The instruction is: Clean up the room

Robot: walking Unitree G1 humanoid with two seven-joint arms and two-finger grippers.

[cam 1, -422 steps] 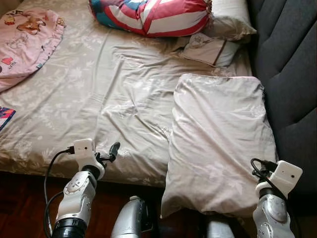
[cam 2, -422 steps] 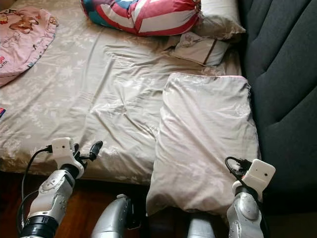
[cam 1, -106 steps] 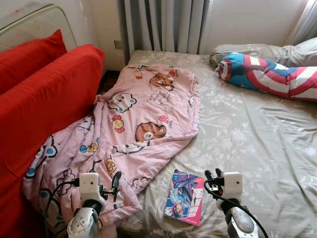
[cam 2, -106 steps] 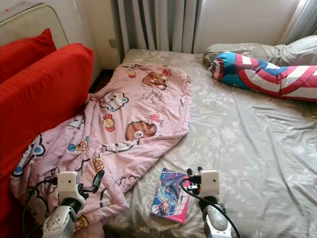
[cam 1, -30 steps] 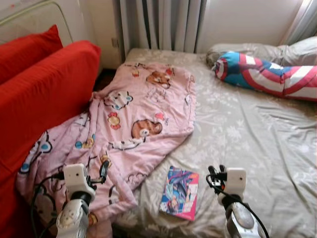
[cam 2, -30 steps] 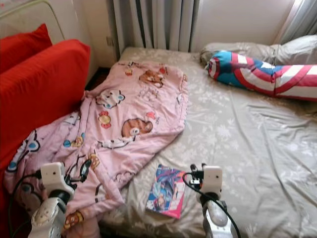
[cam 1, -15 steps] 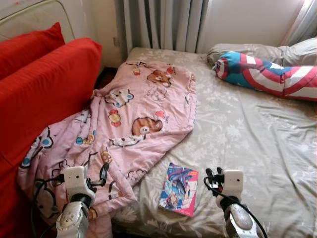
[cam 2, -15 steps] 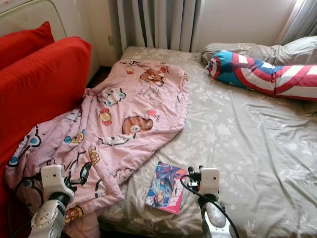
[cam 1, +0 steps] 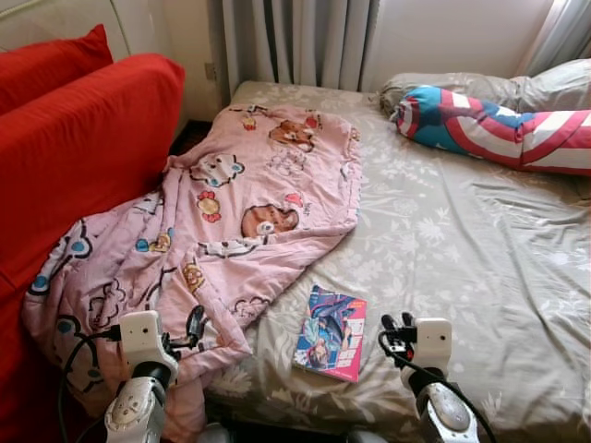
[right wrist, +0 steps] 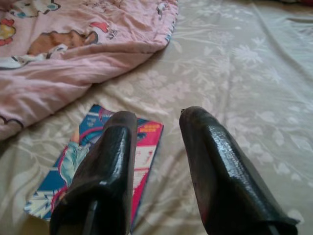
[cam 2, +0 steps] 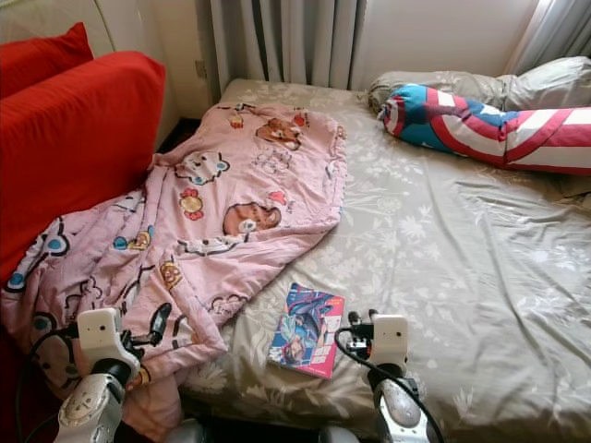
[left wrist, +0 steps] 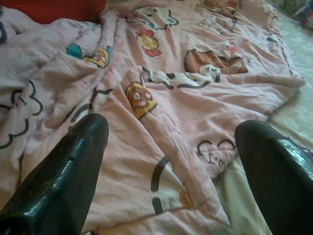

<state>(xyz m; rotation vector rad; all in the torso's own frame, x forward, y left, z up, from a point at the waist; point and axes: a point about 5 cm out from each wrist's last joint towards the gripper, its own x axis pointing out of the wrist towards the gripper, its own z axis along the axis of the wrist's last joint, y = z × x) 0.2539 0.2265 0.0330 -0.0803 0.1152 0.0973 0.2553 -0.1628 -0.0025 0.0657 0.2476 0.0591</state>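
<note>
At the foot of the bed [cam 1: 443,240], both my grippers empty, mess not touched yet.

My right gripper [cam 1: 396,323] hovers open just beside the book [cam 1: 331,344]; my left gripper [cam 1: 195,323] hangs open over the blanket [cam 1: 231,221] that's sliding off toward the red sofa [cam 1: 83,157]. Worry: the book is flat and thin, so I could snag sheet instead of cover, or nudge it off the near edge. Tugging the blanket might drag it along too. No bins or baskets here to drop anything into.
</note>
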